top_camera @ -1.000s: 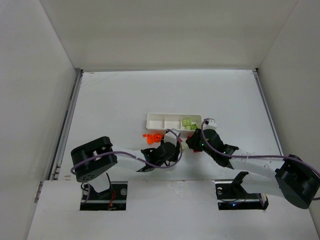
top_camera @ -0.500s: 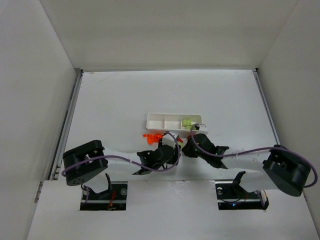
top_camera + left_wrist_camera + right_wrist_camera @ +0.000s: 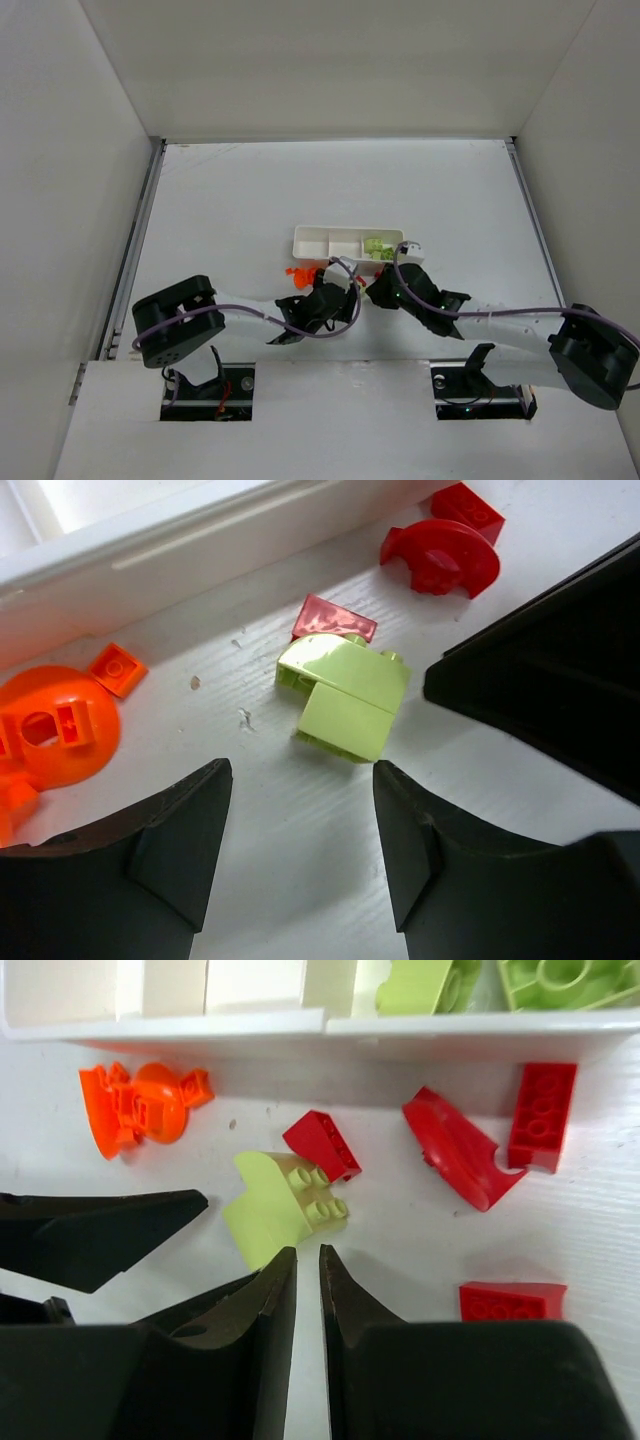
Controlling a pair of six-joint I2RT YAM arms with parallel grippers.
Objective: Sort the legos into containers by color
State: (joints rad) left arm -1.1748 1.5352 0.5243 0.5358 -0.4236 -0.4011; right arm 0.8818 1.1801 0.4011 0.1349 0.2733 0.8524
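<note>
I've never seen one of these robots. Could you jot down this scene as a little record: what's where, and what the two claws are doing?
Tray: white, sorted green bricks in its right-end compartment
Loose beside it: yellow-green brick, orange pieces, red pieces
Left gripper: open, empty, facing the yellow-green brick
Right gripper: shut, empty, just short of that brick

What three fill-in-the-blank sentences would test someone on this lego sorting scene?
The bricks inside the tray are coloured ____.
The orange pieces lie ____ the tray.
The left gripper is open, while the right gripper is ____.
Missing words: yellow-green; outside; shut.
</note>
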